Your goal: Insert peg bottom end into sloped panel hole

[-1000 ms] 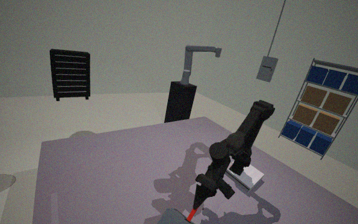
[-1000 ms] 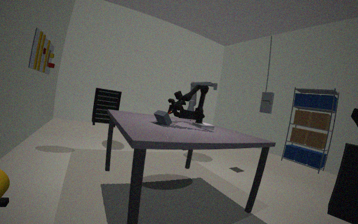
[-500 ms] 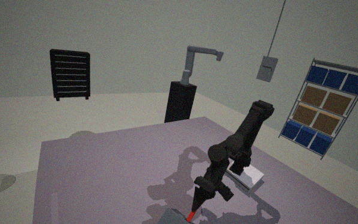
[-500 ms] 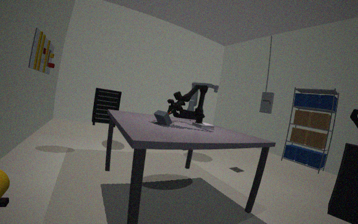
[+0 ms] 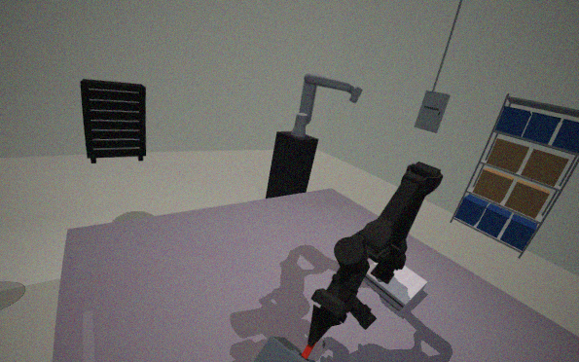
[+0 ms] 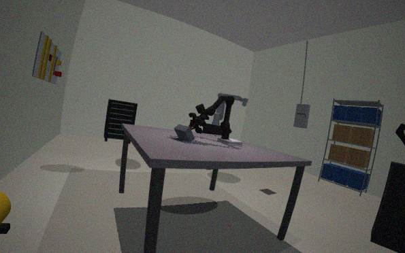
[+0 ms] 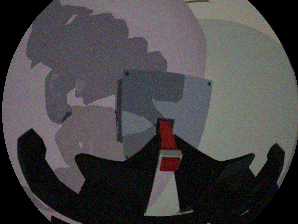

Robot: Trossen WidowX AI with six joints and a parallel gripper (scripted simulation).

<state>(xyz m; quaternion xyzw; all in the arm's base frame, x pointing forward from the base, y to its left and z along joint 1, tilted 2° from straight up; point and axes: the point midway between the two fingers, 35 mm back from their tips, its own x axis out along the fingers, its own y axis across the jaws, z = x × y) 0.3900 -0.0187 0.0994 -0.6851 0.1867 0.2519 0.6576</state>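
Gripper [image 5: 314,341], black and matte, is pinching the red peg [image 5: 307,351] between its narrow tapering fingers. From the wrist view the peg [image 7: 166,145] looks like a slim straight bar with a darker red end, and this end points toward the sloped panel [image 7: 162,99]. That panel is a grey, smooth block with a flat rectangular face; its hole is too small to make out. From the top view the peg tip is touching or just beside the panel [image 5: 279,352], at the lower edge. The table [image 5: 162,272] has a pale purple, matte surface.
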